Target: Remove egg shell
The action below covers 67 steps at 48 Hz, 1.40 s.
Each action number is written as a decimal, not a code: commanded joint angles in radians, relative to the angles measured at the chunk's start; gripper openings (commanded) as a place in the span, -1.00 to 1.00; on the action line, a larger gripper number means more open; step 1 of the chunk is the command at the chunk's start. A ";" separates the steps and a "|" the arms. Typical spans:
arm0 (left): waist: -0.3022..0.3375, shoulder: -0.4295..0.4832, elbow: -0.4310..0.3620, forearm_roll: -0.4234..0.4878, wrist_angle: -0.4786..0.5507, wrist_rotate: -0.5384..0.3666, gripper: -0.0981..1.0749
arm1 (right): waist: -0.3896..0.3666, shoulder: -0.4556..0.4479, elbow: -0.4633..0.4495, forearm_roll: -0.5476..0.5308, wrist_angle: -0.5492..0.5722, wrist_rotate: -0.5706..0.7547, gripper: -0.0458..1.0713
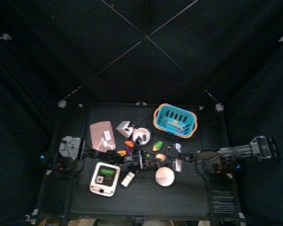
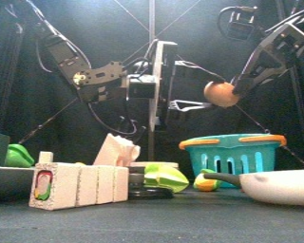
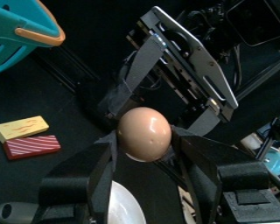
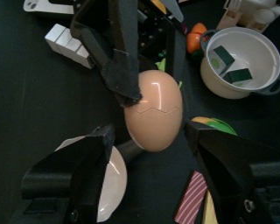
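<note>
The egg shell (image 2: pixel 219 93), pale cream-pink and smooth, hangs in the air well above the table, right of its middle. In the left wrist view the egg shell (image 3: pixel 143 131) sits between my left gripper's (image 3: pixel 143 147) two jaws, which press on both its sides. My right gripper (image 4: pixel 152 133) faces it from the other side. Its jaws stand wide open, one on each side of the egg shell (image 4: pixel 154 107), with a gap to each. From above, the egg shell (image 1: pixel 176 152) shows between the two arms.
A blue basket (image 1: pixel 176 118) stands at the back right of the table and a white bowl (image 1: pixel 165 177) near the front. A white gadget with a dark top and a green item on it lies front left. A white pot (image 4: pixel 262 52) and small coloured blocks (image 3: pixel 25 138) lie below.
</note>
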State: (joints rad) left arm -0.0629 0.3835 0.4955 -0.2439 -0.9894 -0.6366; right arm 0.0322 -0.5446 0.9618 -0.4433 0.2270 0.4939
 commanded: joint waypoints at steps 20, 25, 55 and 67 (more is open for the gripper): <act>0.000 0.015 -0.044 -0.035 -0.011 0.002 0.30 | 0.003 -0.006 -0.021 0.002 -0.008 -0.002 0.66; 0.000 0.015 -0.044 -0.035 -0.011 0.002 0.25 | 0.003 -0.005 -0.020 0.003 -0.008 -0.002 0.65; 0.000 0.017 -0.048 -0.035 -0.011 0.002 0.20 | -0.003 0.040 -0.041 0.006 -0.008 0.000 0.65; 0.000 0.017 -0.043 -0.035 -0.011 0.002 0.20 | -0.003 0.040 -0.041 0.006 -0.008 0.000 0.64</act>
State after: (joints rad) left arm -0.0660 0.4111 0.4709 -0.2792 -0.9894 -0.6381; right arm 0.0322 -0.4955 0.9465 -0.4387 0.2270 0.4939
